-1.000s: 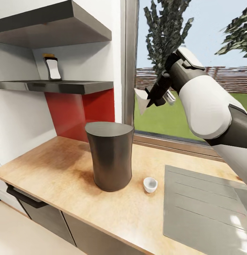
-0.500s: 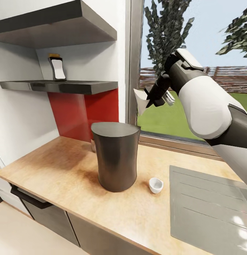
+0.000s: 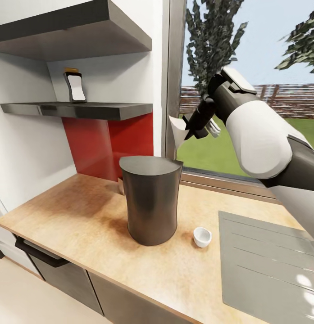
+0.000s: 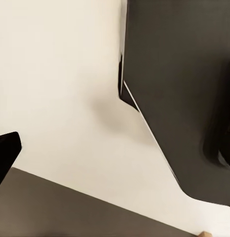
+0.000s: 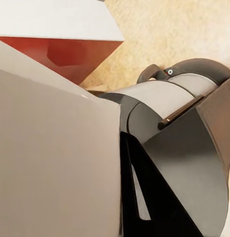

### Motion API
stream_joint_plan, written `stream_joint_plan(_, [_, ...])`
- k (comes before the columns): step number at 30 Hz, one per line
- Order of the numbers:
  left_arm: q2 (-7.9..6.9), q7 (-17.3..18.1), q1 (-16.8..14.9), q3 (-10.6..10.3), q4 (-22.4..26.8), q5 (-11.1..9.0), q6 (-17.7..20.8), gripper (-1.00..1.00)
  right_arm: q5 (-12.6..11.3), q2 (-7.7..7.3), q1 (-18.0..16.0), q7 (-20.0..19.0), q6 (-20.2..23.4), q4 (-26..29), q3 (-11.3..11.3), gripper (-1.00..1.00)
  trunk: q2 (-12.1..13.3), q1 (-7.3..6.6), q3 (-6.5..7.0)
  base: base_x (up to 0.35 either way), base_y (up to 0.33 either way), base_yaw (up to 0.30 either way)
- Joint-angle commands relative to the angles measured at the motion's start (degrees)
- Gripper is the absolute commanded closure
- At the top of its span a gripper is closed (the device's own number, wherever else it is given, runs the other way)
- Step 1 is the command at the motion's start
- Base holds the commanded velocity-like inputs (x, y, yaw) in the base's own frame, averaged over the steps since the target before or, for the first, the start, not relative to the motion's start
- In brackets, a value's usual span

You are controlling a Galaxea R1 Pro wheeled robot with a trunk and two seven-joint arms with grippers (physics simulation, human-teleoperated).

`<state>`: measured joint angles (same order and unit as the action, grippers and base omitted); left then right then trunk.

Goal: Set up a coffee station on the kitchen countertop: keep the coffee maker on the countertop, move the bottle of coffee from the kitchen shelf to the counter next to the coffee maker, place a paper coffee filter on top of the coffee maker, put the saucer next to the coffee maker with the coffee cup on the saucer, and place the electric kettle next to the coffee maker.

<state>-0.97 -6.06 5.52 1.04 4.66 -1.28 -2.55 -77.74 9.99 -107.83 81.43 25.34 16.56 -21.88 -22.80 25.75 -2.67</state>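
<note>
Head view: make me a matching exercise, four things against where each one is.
Things:
1. coffee maker
2. coffee cup
3. paper coffee filter
4. bottle of coffee

Places:
A. on the shelf
B. held up in the right gripper
C. standing mid-countertop
D. on the countertop beside the coffee maker, towards the sink

Pairs: 1-C, 2-D, 3-B, 4-A

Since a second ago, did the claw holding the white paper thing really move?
Yes. Against the window frame, the right claw with the paper coffee filter edged closer to that frame, toward the coffee maker; the camera shifted too.
</note>
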Motion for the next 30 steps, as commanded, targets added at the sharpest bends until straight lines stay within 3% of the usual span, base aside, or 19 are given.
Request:
stream_joint_plan(1, [-0.17, -0.09, 0.02, 0.10, 0.08, -0.19, -0.09, -1.00, -0.22, 0.01, 0.06, 0.26, 0.41, 0.07, 0.01, 1.00, -0.12, 0.03, -0.12, 0.000, 0.000, 0.000])
stream_joint_plan(30, [-0.44, -0.10, 0.02, 0.50, -0.09, -0.55, -0.09, -1.00, -0.28, 0.01, 0.24, 0.49, 0.41, -2.46, -0.01, 1.00, -0.12, 0.03, 0.90, 0.014, 0.023, 0.027])
